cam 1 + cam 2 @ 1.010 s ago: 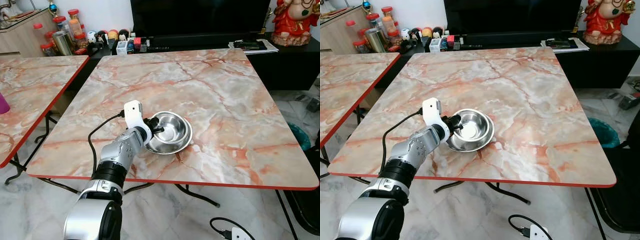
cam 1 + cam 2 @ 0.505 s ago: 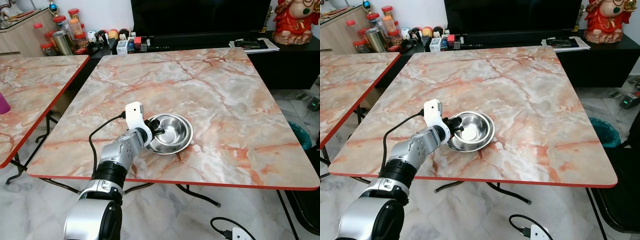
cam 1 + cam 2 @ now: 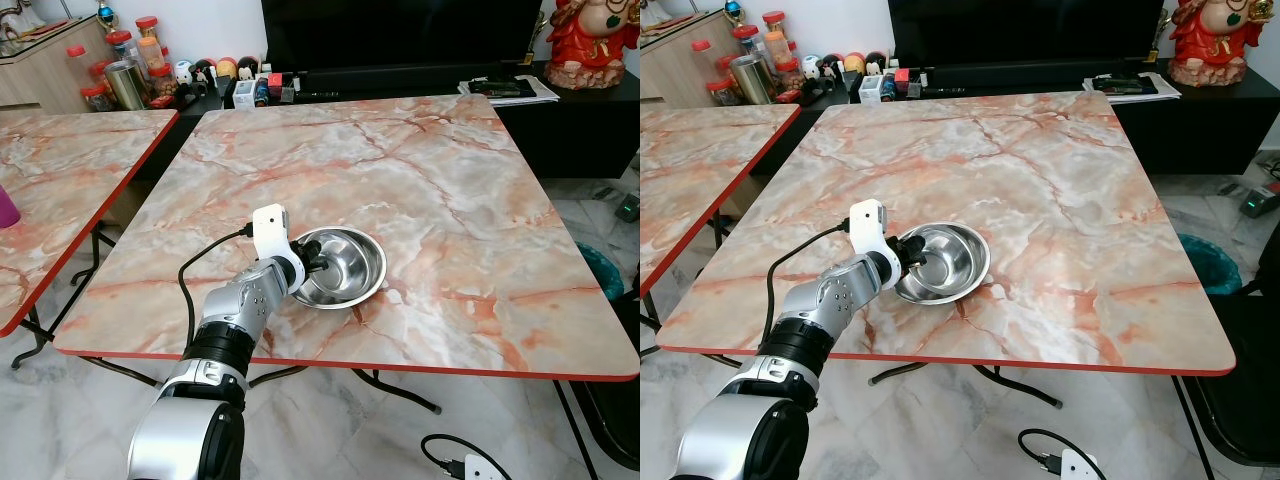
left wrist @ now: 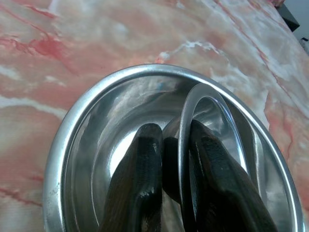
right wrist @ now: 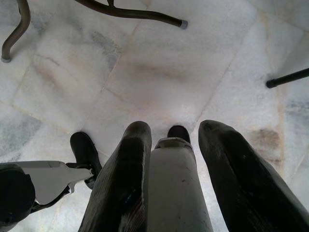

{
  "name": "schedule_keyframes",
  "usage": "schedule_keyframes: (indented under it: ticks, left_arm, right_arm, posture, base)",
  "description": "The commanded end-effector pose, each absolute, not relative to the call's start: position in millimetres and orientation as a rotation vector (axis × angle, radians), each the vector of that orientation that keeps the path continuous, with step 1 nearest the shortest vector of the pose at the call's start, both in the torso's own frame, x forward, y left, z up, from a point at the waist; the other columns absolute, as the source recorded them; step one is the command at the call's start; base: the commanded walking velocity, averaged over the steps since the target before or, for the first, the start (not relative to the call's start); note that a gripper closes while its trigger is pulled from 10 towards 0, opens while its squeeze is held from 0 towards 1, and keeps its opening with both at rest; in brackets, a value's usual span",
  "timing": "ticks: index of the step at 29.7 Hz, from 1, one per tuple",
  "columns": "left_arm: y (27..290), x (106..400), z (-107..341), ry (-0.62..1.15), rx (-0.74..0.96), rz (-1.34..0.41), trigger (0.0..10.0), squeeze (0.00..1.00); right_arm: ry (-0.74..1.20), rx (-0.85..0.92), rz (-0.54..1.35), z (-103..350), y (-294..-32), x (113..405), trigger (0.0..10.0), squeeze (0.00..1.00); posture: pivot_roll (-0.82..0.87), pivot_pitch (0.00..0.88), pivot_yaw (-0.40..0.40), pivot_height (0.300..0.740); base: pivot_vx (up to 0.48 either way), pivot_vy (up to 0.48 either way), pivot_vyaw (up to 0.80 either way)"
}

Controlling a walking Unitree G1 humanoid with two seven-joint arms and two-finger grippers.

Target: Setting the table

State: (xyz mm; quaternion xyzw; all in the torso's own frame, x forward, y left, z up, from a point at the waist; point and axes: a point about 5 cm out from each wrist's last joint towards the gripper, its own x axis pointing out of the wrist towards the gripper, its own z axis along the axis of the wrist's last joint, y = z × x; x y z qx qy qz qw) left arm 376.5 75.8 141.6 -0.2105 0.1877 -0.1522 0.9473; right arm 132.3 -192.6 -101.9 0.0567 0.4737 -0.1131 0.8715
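My left end effector (image 3: 318,266) pinches the near-left rim of the smaller round shiny steel bowl (image 3: 342,266), which is tilted inside a larger one toward the marble-patterned table's (image 3: 450,180) near edge, directly ahead.

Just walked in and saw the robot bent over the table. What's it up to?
The robot's left gripper is shut on the near rim of a smaller steel bowl tilted inside a larger one that sits on the marble-patterned table, toward its front edge. In the left wrist view one finger is inside the smaller bowl and the other is outside, with the rim pinched between them. The right gripper hangs idle over the floor, holding nothing.
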Motion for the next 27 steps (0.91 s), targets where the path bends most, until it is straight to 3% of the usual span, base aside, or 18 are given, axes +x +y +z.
schedule_keyframes:
  ticks: [1, 2, 3, 4, 5, 13, 22, 27]
  left_arm:
    - [78.1, 379.2, 148.3, 0.371, -0.413, -0.312, 10.0, 0.82]
    - [78.1, 379.3, 148.3, 0.370, -0.411, -0.312, 10.0, 1.00]
    - [78.1, 379.4, 148.3, 0.370, -0.409, -0.313, 10.0, 1.00]
    - [78.4, 379.6, 149.2, 0.368, -0.403, -0.314, 10.0, 0.93]
    - [78.8, 379.8, 150.1, 0.364, -0.395, -0.314, 10.0, 0.03]
    - [85.0, 384.7, 163.1, 0.308, -0.276, -0.298, 10.0, 0.00]
    - [87.7, 389.7, 206.0, 0.114, 0.035, -0.326, 10.0, 0.00]
    - [88.4, 388.3, 224.4, -0.005, 0.087, -0.346, 10.0, 0.00]
  right_arm:
    - [0.983, 0.131, -0.251, -101.5, -191.3, 133.7, 10.0, 0.00]
    - [0.983, 0.131, -0.251, -101.5, -191.2, 133.9, 10.0, 0.00]
    - [0.983, 0.131, -0.250, -101.4, -191.1, 134.1, 10.0, 0.00]
    - [0.982, 0.132, -0.249, -101.3, -190.6, 134.7, 10.0, 0.00]
    - [0.981, 0.132, -0.249, -101.2, -190.3, 135.1, 10.0, 0.00]
    - [0.980, 0.134, -0.248, -100.8, -189.8, 136.9, 10.0, 0.00]
    - [0.974, 0.134, -0.241, -99.4, -189.0, 141.6, 10.0, 0.00]
    - [0.969, 0.134, -0.238, -98.4, -188.6, 144.9, 10.0, 0.00]
  posture:
    - [-0.02, 0.000, 0.128, 0.740]
    - [-0.02, 0.000, 0.127, 0.740]
    - [-0.02, 0.000, 0.126, 0.740]
    - [-0.02, 0.000, 0.126, 0.740]
    - [-0.02, 0.000, 0.127, 0.740]
    - [-0.01, 0.000, 0.126, 0.740]
    - [-0.01, 0.000, 0.121, 0.740]
    - [0.00, 0.000, 0.118, 0.740]
  base:
    - [0.000, 0.000, 0.00]
    - [0.000, 0.000, 0.00]
    - [0.000, 0.000, 0.00]
    - [0.000, 0.000, 0.00]
    - [0.000, 0.000, 0.00]
    - [0.000, 0.000, 0.00]
    - [0.000, 0.000, 0.00]
    - [0.000, 0.000, 0.00]
